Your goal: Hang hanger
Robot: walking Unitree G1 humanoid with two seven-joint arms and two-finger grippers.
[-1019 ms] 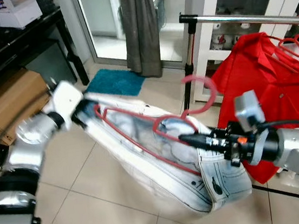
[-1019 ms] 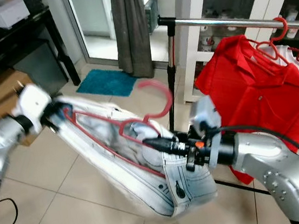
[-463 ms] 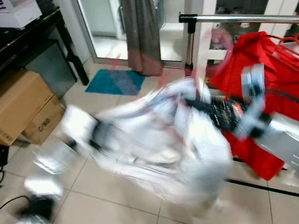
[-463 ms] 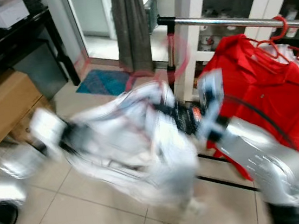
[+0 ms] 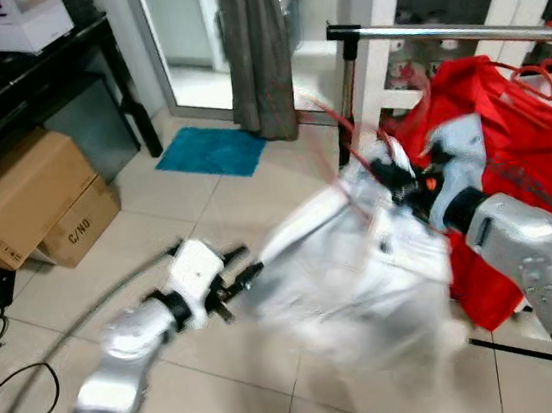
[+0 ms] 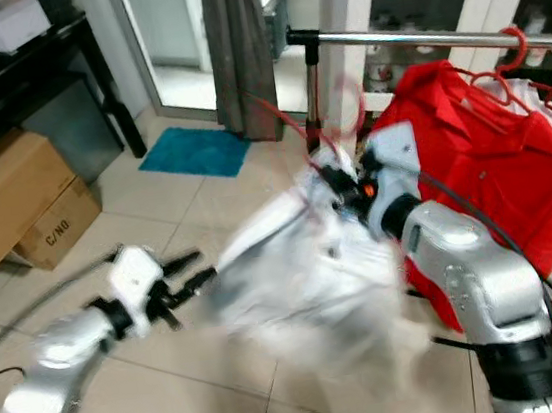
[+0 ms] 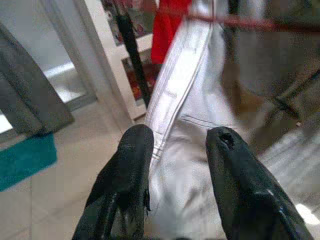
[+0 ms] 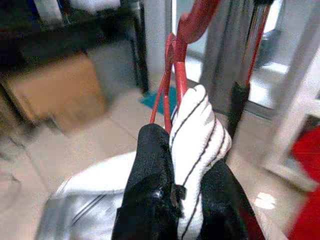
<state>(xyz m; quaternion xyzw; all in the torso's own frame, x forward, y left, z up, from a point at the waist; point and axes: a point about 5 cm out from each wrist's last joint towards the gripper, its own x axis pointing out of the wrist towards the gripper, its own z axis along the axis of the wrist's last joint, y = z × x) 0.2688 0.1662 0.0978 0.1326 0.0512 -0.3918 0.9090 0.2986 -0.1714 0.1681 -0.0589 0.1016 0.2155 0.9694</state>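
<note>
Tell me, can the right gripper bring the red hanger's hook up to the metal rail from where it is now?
Probably yes. The right gripper, shut on the red hanger, is just below the rail's bare end, left of the red shirt; nothing stands between.

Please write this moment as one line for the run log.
right hand: shut on red hanger with white garment, near rail | left hand: open, beside garment | hanger: not yet hung

R tool (image 8: 172, 165) clamped (seemingly); L tool (image 7: 175, 150) spread.
</note>
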